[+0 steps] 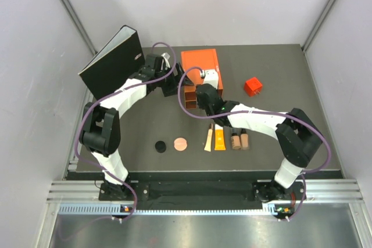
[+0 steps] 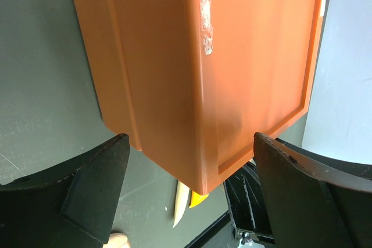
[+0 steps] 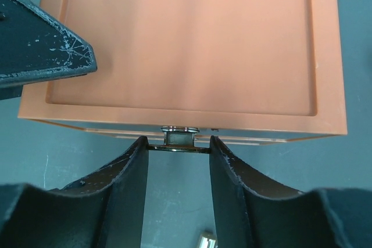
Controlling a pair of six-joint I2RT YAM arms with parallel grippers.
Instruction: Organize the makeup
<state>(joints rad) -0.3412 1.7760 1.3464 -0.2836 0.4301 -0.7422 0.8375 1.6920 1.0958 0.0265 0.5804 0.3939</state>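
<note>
Nearest the bases, the makeup lies in a row on the table (image 1: 145, 126): black disc (image 1: 160, 146), copper disc (image 1: 181, 143), beige tube (image 1: 208, 142), orange tube (image 1: 220, 139) and two bottles (image 1: 235, 141). None of it is stowed yet.

Past the row, the right gripper (image 3: 177, 141) faces the front of the box (image 1: 199, 62). Its fingers are nearly closed around a small metal knob (image 3: 179, 131). The fingertips touch the knob's head on both sides, and I cannot tell whether the pads pinch its stem. The left gripper (image 2: 190, 140) is spread wide across the box's corner, holding nothing, seemingly there to brace it.

The step looks like opening a drawer. To do it well, the right fingers should close fully on the stem, behind the head. They should then pull straight and level toward the bases, so the knob does not slip out. The left fingers should press the box's side so it cannot slide along. The pull should stop short of the tubes.

Farther right sits a red cube (image 1: 253, 86).
</note>
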